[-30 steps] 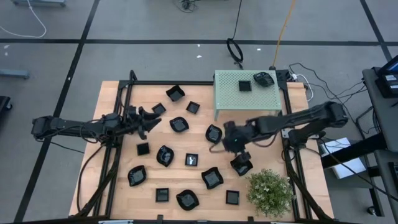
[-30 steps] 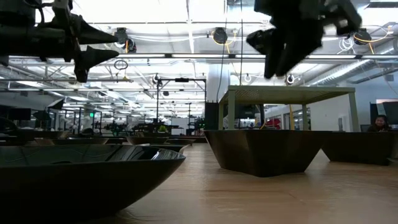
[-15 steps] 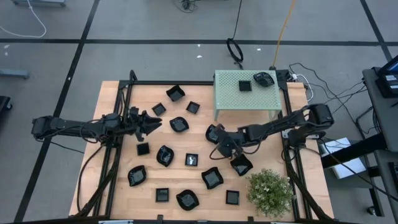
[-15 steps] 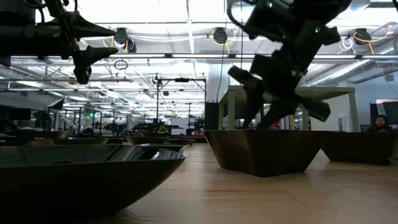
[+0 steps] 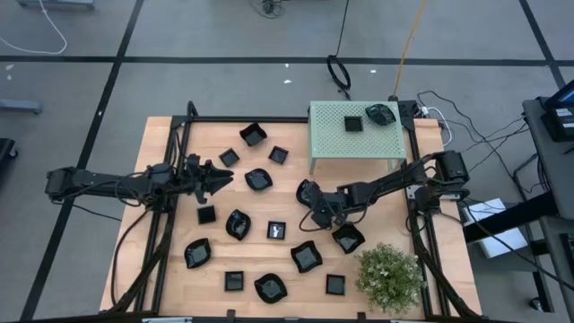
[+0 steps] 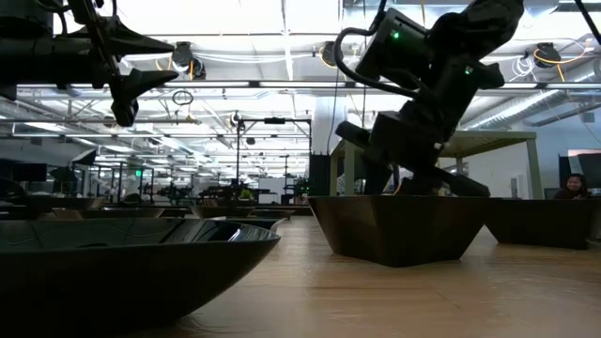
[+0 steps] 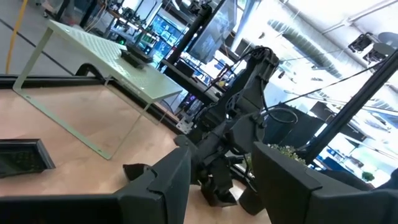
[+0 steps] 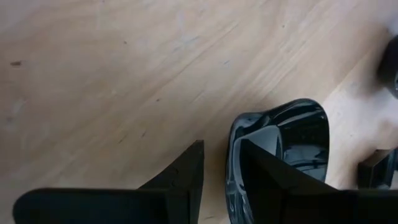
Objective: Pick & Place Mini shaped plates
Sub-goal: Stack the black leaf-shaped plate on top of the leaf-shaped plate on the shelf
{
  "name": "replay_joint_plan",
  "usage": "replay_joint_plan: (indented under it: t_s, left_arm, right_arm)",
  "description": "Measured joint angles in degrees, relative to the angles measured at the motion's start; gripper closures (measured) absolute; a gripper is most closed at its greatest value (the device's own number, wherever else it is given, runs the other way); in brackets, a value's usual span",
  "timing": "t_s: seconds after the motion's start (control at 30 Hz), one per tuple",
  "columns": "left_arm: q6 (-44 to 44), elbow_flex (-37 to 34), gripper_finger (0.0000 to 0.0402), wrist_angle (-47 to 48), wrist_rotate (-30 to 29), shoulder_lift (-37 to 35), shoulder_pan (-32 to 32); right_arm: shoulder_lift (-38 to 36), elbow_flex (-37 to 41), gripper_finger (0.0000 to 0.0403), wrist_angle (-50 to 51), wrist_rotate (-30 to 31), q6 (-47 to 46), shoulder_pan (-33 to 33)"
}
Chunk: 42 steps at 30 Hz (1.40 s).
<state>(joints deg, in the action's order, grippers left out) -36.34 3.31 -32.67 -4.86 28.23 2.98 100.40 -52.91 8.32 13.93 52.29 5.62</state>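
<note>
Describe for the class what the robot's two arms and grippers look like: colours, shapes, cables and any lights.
Both arms are dark, slim and jointed, with black cables looped alongside. The left gripper ends in two pointed, tapering black fingers. The right gripper has flat, wedge-shaped matte black fingers; small green lights glow on its boxy wrist housing in the low view.

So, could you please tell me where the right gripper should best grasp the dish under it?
Probably its thin raised rim. The right gripper already straddles the near rim of the dish from above, one finger inside, one outside; the glossy bowl offers little else to pinch.
</note>
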Motion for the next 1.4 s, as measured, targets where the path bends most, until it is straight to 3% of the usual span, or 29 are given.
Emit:
replay_joint_plan:
  t_s: [0.13, 0.33, 0.47, 0.7, 0.9, 1.03, 1.17, 1.27, 1.4]
  left_arm:
    - [0.0, 0.0, 0.0227, 0.0, 0.04, 0.0, 0.02]
    - [0.02, 0.0, 0.0227, 0.0, 0.09, 0.0, 0.02]
    - [0.02, 0.0, 0.0227, 0.0, 0.07, 0.0, 0.02]
    - [0.07, 0.0, 0.0227, -0.02, 0.04, 0.0, 0.02]
    - [0.13, 0.02, 0.0227, -0.05, -0.07, 0.0, 0.02]
    - [0.09, 0.02, 0.0227, -0.27, -0.09, 0.0, 0.02]
    - [0.09, 0.01, 0.0227, -0.5, -0.23, 0.0, 0.02]
    - [0.07, 0.0, 0.0227, -0.5, -1.2, 0.0, 0.02]
    - [0.42, 0.01, 0.0227, -0.52, -3.04, -0.01, 0.02]
  right_arm:
    - [-0.03, -0.01, 0.0322, 0.05, 0.64, -4.09, 0.01]
    - [-0.32, 0.01, 0.0394, 0.1, 2.76, -8.65, 0.07]
    - [-2.03, 0.03, 0.0397, 1.45, 2.46, -13.3, 1.14]
    - [-14.62, 0.01, 0.0402, 2.78, -5.25, -26.94, 3.32]
    - [-29.13, 0.05, 0.0402, 0.6, -5.6, -40.62, 3.9]
    - [-37.3, 0.03, 0.0403, -5.18, 6.42, -45.14, 3.88]
    - [-42.63, -0.3, 0.0403, -10.83, 25.61, -46.03, 2.51]
    - [-44.88, -2.95, 0.0403, -5.54, 40.49, -49.27, -0.96]
    - [-45.79, -9.45, 0.0403, 9.46, 44.45, -52.27, -7.32]
